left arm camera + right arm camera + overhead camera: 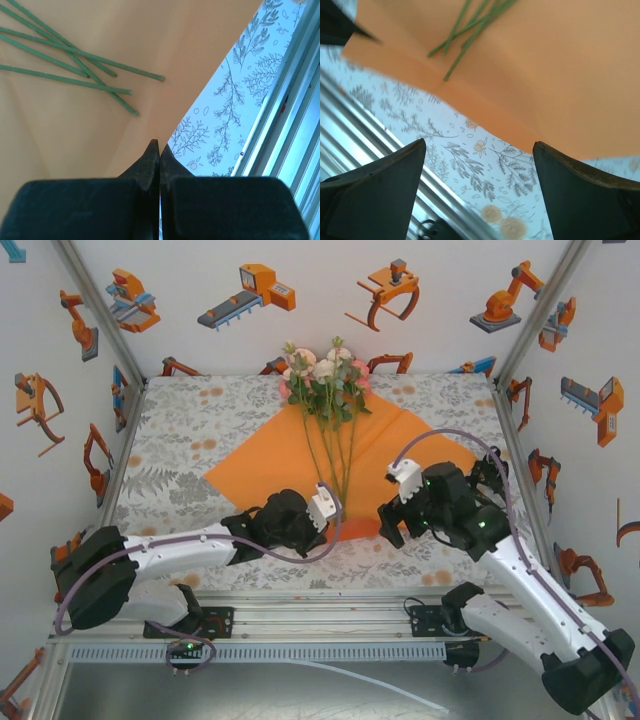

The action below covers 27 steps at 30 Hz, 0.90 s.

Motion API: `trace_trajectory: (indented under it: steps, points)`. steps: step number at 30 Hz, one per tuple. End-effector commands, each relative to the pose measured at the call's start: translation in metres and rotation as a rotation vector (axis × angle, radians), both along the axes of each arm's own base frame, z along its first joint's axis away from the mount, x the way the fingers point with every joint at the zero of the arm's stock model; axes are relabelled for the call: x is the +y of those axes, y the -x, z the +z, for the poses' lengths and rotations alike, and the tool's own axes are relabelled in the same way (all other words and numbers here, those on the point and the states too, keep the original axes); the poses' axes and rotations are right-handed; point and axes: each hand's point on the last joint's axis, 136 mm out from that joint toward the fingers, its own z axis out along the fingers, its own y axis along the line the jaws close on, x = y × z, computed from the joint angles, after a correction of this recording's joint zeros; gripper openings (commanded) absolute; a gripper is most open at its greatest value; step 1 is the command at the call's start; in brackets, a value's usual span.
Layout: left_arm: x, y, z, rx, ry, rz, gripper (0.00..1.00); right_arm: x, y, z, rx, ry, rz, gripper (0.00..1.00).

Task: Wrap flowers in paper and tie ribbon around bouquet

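The flowers (325,375) lie with their blooms at the far side of the table and their long green stems (75,65) running down the middle of the flat orange paper (400,445). My left gripper (159,144) is shut on the near corner of the paper (75,130), which rises to the fingertips. From above, the left gripper (335,528) sits just below the stem ends. My right gripper (479,142) is open over the printed cloth beside the paper's near right edge (560,75), with nothing between its fingers. The black ribbon lies in a loose bundle at the right side of the table, partly behind my right arm.
A grey leaf-print tablecloth (190,430) covers the table. An aluminium rail (320,625) runs along the near edge, close under both grippers (380,145). White walls with orange robot cartoons enclose the left, right and back.
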Motion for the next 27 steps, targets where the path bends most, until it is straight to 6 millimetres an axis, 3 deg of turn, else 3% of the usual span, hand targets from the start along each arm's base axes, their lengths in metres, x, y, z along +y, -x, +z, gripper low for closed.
trace_trajectory:
  steps: [1, 4, 8, 11, 14, 20, 23, 27]
  points:
    - [-0.011, -0.010, 0.017, 0.004, 0.063, 0.016, 0.01, 0.024, 0.014, -0.010, -0.069, 0.012, 0.293, 0.79]
    - [-0.011, -0.015, 0.017, 0.001, 0.060, 0.023, 0.01, 0.031, 0.004, -0.022, -0.062, 0.023, 0.305, 0.78]
    - [-0.011, -0.020, 0.016, -0.013, 0.035, 0.020, 0.01, 0.034, -0.028, -0.034, -0.153, 0.048, 0.242, 0.76]
    - [-0.014, -0.026, 0.013, -0.029, 0.013, 0.021, 0.03, 0.040, -0.035, -0.043, -0.129, 0.051, 0.242, 0.68]
    - [-0.019, -0.034, 0.012, -0.036, -0.007, 0.029, 0.06, 0.038, -0.037, -0.052, -0.083, 0.077, 0.229, 0.51]
    - [-0.021, -0.048, 0.009, -0.036, -0.037, 0.087, 0.34, 0.038, -0.047, -0.053, -0.060, 0.023, 0.166, 0.22]
    - [-0.016, -0.047, 0.004, -0.015, -0.048, 0.103, 0.41, 0.031, -0.062, -0.060, -0.037, 0.024, 0.088, 0.18]
    - [-0.009, -0.045, -0.004, 0.006, -0.054, 0.135, 0.52, 0.041, -0.074, -0.063, -0.004, 0.005, 0.094, 0.20]
